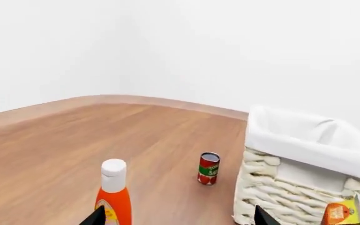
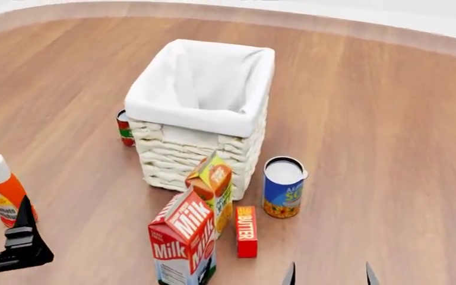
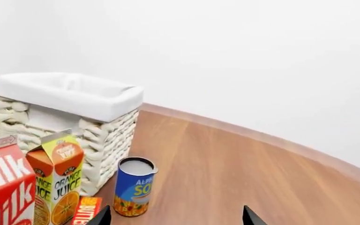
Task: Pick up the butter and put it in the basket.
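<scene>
You are looking down on a wooden counter that is carrying everything here. The basket is sitting upright near the middle, its white cloth liner folding over the rim, and it is serving as the landmark for the rest.

The milk carton is standing in front of the basket on your side, and the juice carton is standing between it and the basket's front wall, close to both. The bottle with the white cap is standing well to the left of the basket and nearer to you. The blue can is sitting just off the basket's front right corner. The small red and green can is peeking out against the basket's left wall.

The butter is lying flat on the counter in front of the basket, just right of the milk carton and near the blue can, with nothing gripping it.

Your right gripper is hanging with its jaws spread apart, empty, nearer to you than the butter. Your left gripper is also standing spread and empty, over by the bottle.
</scene>
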Tool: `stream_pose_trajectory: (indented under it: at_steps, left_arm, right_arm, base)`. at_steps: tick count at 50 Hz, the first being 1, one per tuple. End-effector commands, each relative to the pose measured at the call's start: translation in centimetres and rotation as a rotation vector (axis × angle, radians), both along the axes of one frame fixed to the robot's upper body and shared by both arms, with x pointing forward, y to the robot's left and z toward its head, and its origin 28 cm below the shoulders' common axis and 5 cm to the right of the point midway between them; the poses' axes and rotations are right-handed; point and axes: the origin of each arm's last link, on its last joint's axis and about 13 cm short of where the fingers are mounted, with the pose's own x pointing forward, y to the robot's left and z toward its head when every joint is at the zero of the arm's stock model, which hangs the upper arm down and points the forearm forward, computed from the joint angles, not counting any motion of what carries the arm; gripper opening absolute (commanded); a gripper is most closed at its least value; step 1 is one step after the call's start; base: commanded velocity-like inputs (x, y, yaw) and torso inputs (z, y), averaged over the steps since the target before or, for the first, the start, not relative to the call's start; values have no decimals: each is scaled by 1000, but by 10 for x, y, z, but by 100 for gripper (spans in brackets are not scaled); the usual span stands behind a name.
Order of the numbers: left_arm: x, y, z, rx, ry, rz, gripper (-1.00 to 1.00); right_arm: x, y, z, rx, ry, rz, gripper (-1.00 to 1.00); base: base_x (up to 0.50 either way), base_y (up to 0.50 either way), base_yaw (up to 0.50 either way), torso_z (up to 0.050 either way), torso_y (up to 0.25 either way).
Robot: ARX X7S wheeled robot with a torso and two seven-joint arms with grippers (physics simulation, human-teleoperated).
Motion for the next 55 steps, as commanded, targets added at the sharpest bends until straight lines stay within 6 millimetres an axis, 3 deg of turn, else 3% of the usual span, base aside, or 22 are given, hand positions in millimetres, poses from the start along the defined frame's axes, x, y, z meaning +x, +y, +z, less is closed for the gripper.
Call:
stream_pose_trajectory:
  at_steps: [1, 7, 44, 55]
  left_arm:
    - [0, 5, 6, 18, -17, 26, 100]
    - [2, 6, 6, 23, -30, 43, 100]
    - [5, 9, 9, -2, -52, 51, 100]
    - [6, 11, 13, -2, -61, 64, 100]
  right_arm:
    - [-3, 0, 1, -1, 2, -2, 100]
    - [-3, 0, 1, -5, 5, -11, 100]
    - [-4, -1, 4, -6, -30, -28, 100]
    - [-4, -1, 3, -8, -24, -30, 100]
  base:
    - [483, 128, 0, 0, 0]
    - [479, 126, 0, 0, 0]
    - [94, 25, 0, 0, 0]
    - [0, 0, 0, 0, -242]
